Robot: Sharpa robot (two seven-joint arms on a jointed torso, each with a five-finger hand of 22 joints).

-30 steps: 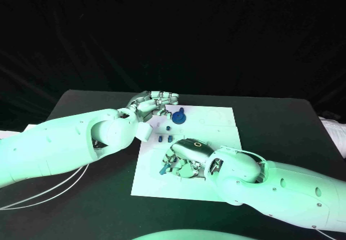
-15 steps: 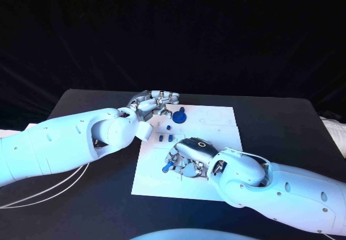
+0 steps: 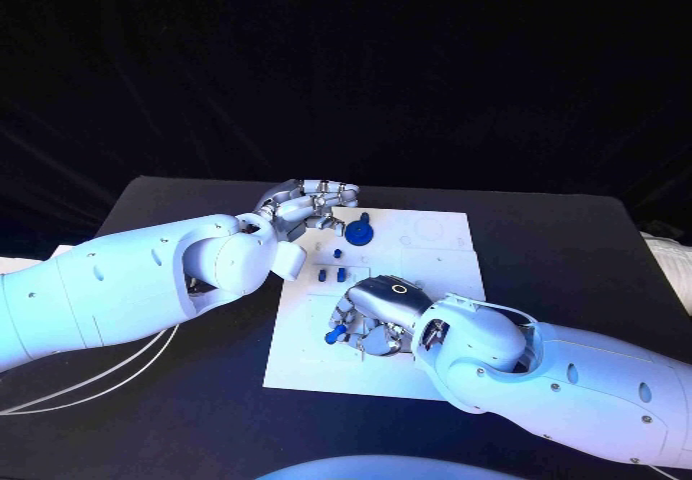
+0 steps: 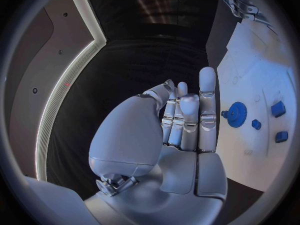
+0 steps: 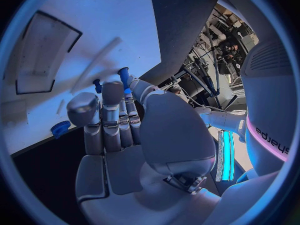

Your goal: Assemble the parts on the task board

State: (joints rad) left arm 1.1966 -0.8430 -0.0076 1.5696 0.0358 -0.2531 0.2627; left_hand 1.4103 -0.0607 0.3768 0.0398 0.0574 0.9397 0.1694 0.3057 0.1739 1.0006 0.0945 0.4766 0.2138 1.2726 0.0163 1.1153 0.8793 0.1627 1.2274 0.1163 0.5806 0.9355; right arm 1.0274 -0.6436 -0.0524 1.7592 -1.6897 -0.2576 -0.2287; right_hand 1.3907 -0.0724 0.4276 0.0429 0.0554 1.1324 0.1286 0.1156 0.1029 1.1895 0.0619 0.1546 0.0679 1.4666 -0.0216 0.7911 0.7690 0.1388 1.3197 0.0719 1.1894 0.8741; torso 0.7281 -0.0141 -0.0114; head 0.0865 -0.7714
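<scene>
I have the right robot hand (image 3: pixel 371 318) pinching a small blue part (image 3: pixel 335 336) low over the near half of the task board (image 3: pixel 433 262), mid-placement, I judge; next it needs seating, while my left robot hand (image 3: pixel 303 207) waits empty, fingers loosely curled.

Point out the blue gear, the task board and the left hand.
blue gear (image 3: pixel 358 235), head view, its round face.
task board (image 3: pixel 433 262), head view, bare white surface.
left hand (image 3: pixel 300 207), head view, its curled fingers.
</scene>
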